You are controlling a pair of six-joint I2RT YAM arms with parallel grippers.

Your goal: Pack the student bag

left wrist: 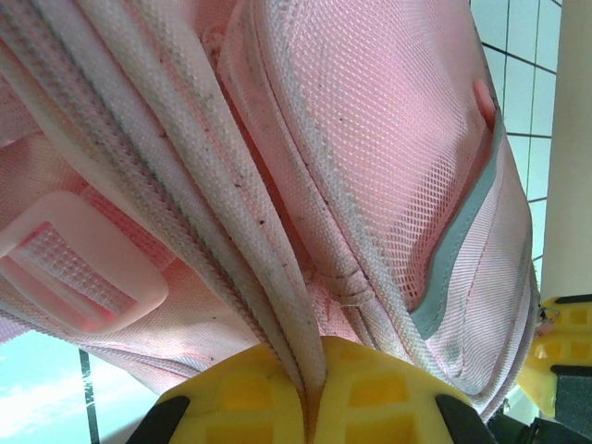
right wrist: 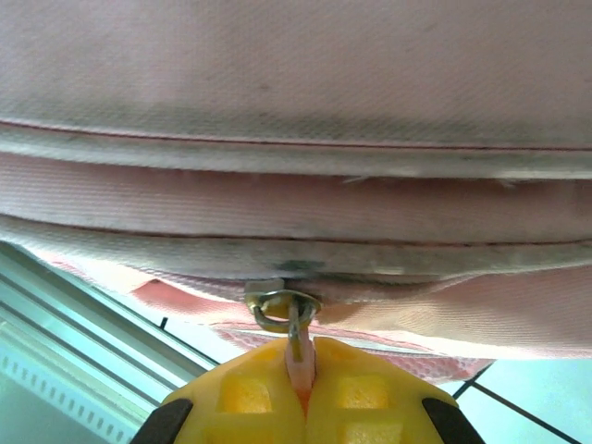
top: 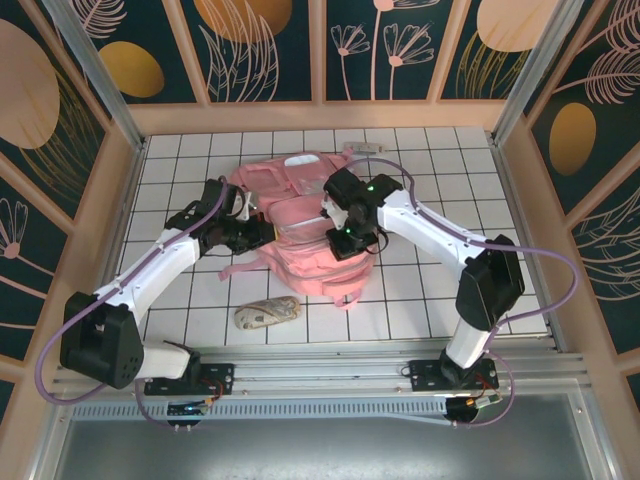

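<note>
My right gripper [right wrist: 303,393] is clamped shut on the little pink zip pull [right wrist: 296,359]. It hangs off a metal ring [right wrist: 280,307] near the bottom middle of my right wrist view, so that side has the slider in hand, ready to run the zip. My left gripper [left wrist: 310,393] is pinched tight on the zipper seam [left wrist: 236,245] of the student bag [top: 295,205], bottom centre of the left wrist view. I reckon that one's the anchor: hold the fabric taut on one side so the other can pull without dragging the whole bag along. There's a pink plastic buckle [left wrist: 79,264] off to the left of that view, not involved. From the top camera the bag lies flat on the white tiled table [top: 420,290], a bit above centre, with both my arms angling in from the lower corners and meeting on it. A small patterned pouch [top: 266,314] sits just below the bag, lower centre, probably waiting to go in. I can't tell from here how far the zip is open.
</note>
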